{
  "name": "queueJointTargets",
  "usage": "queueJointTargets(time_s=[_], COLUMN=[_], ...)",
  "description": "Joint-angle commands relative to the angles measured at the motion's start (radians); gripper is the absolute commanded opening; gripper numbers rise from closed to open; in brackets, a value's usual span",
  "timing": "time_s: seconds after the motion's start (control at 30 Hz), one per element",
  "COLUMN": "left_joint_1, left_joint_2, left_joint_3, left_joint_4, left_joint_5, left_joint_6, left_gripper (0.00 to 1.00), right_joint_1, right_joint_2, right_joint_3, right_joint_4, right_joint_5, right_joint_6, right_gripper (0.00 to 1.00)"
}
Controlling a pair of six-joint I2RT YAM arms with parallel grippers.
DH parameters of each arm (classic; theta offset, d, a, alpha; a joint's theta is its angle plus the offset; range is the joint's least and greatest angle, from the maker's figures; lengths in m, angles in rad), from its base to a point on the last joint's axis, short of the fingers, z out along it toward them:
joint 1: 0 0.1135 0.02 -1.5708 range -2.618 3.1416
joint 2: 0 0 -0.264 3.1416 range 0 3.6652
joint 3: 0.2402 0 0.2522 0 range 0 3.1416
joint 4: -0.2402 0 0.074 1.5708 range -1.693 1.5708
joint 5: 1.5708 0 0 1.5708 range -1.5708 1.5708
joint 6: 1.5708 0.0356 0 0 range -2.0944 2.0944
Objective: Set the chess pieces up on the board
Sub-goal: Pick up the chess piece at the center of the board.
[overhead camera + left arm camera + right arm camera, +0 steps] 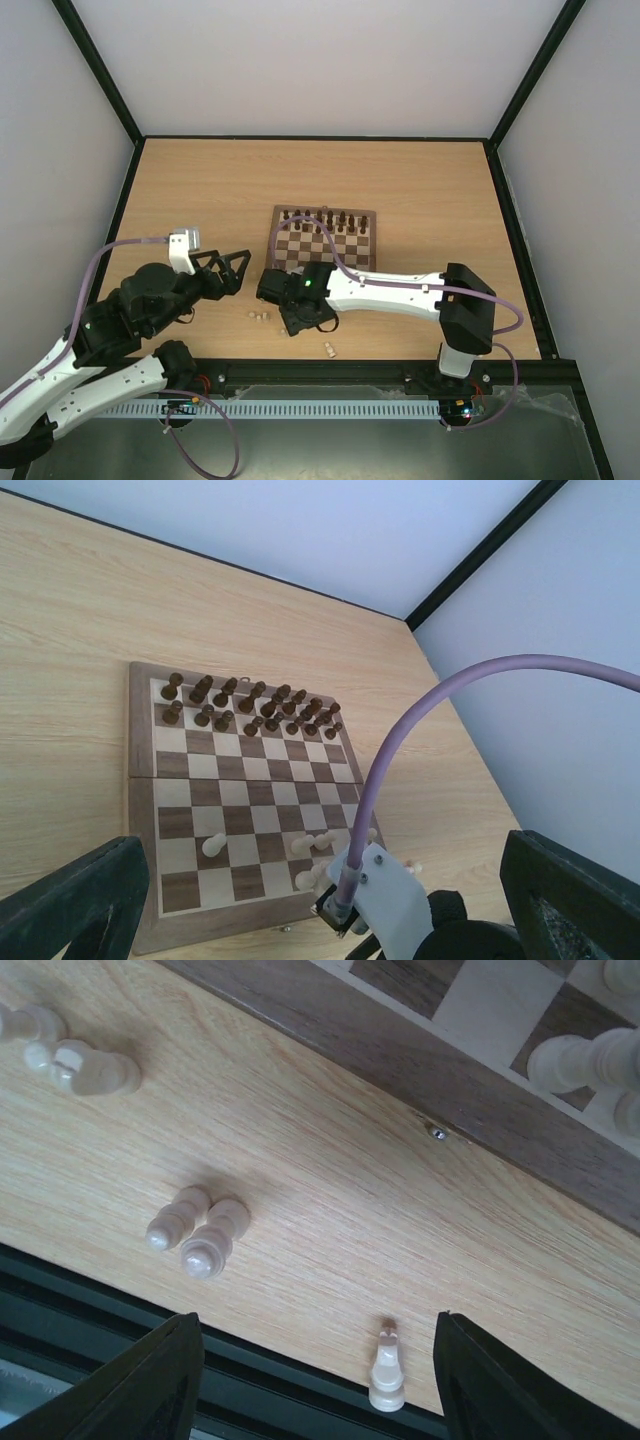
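Seen from above, the board point(322, 250) lies mid-table point(420, 180), turned a little off the table's edges, with dark pieces point(320, 217) lined along its far side. The left gripper point(236, 272) hangs near the board's left side, fingers spread wide and holding nothing. The right gripper point(303, 320) is over bare wood off the board's near left corner. Stray pale pieces point(258, 316) lie left of it, too small to count here. The left wrist view sharpens what the top view blurs. The dark pieces stand upright in two rows at the far end, too crowded to count surely. Several pale ones point(214, 845) stand on the near squares, and a purple cable point(400, 740) hides part of that corner. Only the right wrist view lets the strays be counted: five are off the board, only one of them lying flat. One pair point(95, 1070) is at upper left. A second pair point(215, 1235) stands side by side toward the black rail point(100, 1300). A single piece point(387, 1368) lies by the table's edge, long axis running from board to rail, wider end nearest the rail. It shows in the gap between the right gripper's parted fingers point(150, 1385), touching neither
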Motion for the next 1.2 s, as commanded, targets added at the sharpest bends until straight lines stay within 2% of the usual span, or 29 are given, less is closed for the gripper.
queueJointTargets(time_s=[0.0,0.23,0.43,1.1,1.17], left_joint_1=[0.006,0.006,0.006,0.005,0.006], left_joint_2=[0.000,-0.007,-0.031,-0.064,-0.064], left_joint_3=[-0.004,-0.015,-0.009,0.000,-0.002], left_joint_4=[0.020,0.037,0.036,0.016,0.016], left_joint_5=[0.023,0.048,0.059,0.041,0.040], left_joint_6=[0.024,0.028,0.032,0.046,0.046], left_gripper=[0.99,0.99,0.99,0.99,0.99], right_joint_1=[0.014,0.034,0.040,0.045,0.045], right_joint_2=[0.005,0.051,0.092,0.130,0.133], right_joint_3=[-0.036,-0.034,-0.013,-0.018,-0.019], right_joint_4=[0.011,0.079,0.094,0.125,0.127], right_joint_5=[0.030,0.019,0.019,0.001,0.000], right_joint_6=[0.103,0.147,0.176,0.187,0.187], right_gripper=[0.64,0.64,0.53,0.51,0.48])
